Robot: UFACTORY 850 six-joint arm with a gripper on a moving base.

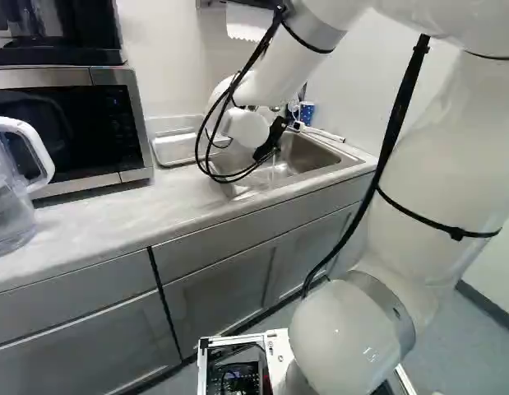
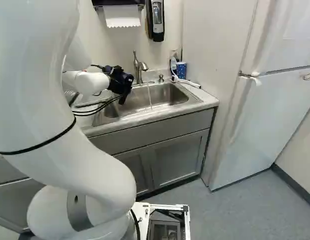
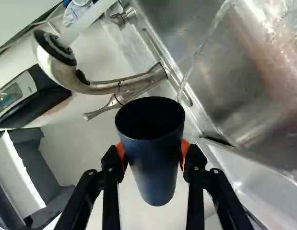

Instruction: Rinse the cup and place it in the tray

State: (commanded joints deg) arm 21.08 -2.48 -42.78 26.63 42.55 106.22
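Dark blue, tapered cup (image 3: 155, 167) is what I am holding by its sides in my black, orange-padded gripper (image 3: 153, 152), near the left end of the silver metal sink (image 2: 170, 93), presumably leaving its mouth free for the thin, clear water stream (image 2: 149, 95).

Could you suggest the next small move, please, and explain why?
I would probably shift the gripper toward the running water and bring the cup under it: the fingers hold the cup, but in the right base view the water falls to the gripper's right.
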